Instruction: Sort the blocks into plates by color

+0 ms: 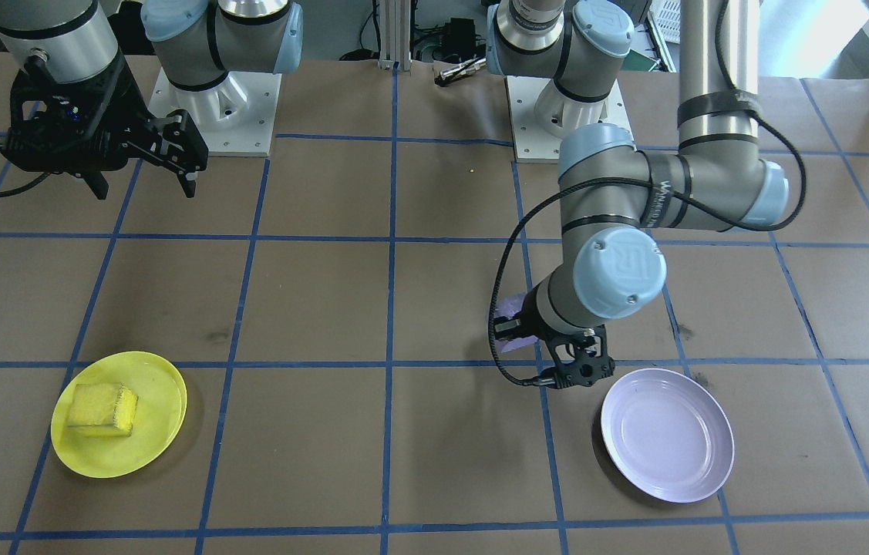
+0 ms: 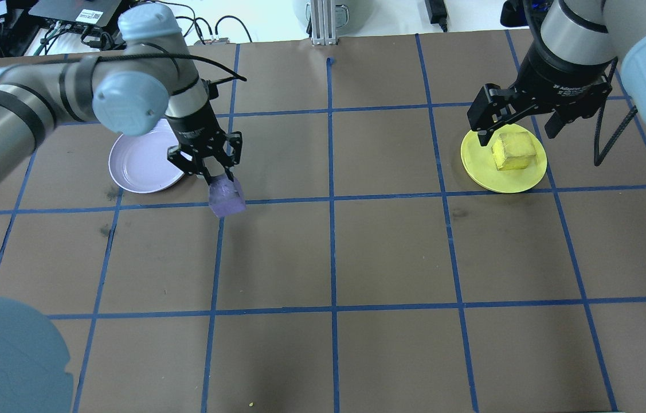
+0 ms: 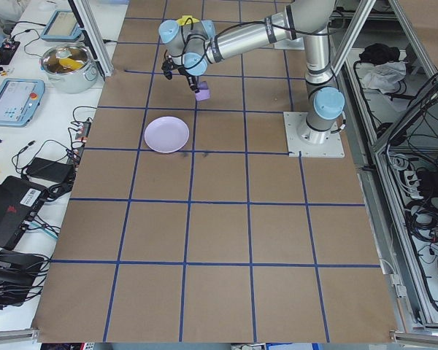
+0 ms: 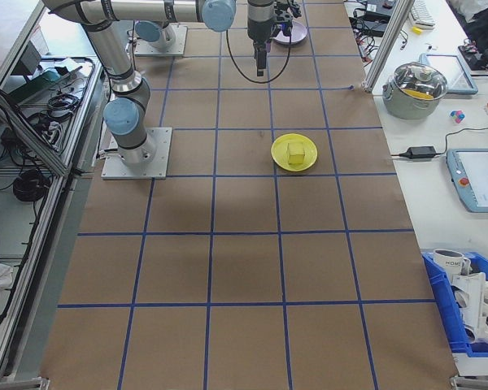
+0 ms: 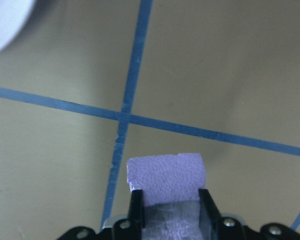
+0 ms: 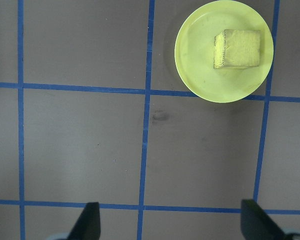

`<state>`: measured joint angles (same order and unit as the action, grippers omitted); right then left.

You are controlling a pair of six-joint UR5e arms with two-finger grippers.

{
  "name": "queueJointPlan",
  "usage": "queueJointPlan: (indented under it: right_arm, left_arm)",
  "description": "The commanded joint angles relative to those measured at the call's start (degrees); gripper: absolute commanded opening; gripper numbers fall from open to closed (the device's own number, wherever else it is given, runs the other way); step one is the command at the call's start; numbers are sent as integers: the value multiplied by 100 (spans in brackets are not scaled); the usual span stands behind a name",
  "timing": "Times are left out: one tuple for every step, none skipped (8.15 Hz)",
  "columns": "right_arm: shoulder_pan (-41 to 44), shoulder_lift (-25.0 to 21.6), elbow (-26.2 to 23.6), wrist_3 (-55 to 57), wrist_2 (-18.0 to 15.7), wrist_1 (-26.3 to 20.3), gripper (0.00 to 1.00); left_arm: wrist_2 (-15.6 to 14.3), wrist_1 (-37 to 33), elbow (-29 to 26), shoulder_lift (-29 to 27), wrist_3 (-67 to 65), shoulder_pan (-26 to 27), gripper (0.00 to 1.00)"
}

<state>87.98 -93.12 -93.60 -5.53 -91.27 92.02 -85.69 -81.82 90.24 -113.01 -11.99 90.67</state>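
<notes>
My left gripper [image 2: 215, 172] is shut on the pale purple block [image 2: 226, 198], whose far end sticks out past the fingers [image 5: 135, 206] over a blue tape crossing. It hangs just beside the lavender plate [image 2: 139, 166], which holds nothing [image 1: 665, 443]. The yellow block [image 2: 513, 150] lies in the yellow plate [image 2: 480, 163], also seen from the front [image 1: 160, 385]. My right gripper [image 1: 143, 183] stands open and high, back from that plate, with nothing between its fingers [image 6: 90, 222]. The right wrist view shows the yellow block [image 6: 238, 48] in its plate [image 6: 197, 55].
Brown paper with a blue tape grid covers the table [image 2: 391, 252]. The two arm bases [image 1: 214, 112] [image 1: 565, 116] stand at the robot's edge. A bench with a pot [image 3: 67, 64], tablets and cables runs along the table's side opposite the arm bases; a blue bin [image 4: 472, 301] sits at one side.
</notes>
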Motion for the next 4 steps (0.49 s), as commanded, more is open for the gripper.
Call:
queueJointPlan:
  right_arm:
    - [0,4,0,-1,4,1,100]
    - [0,4,-9,-1,4,1,100]
    - [0,4,-9,-1,39,1,100]
    - [0,4,-9,-1,22,1,100]
  left_arm:
    - [-227,-941,-1217,-90,1371,-567,0]
    - [-377,-906,-1333,-125,1809,-594,0]
    - [-492,-714,-1334,-177,2223,-698,0]
    - [-684,-564,-1334,-308,2810,-900,0]
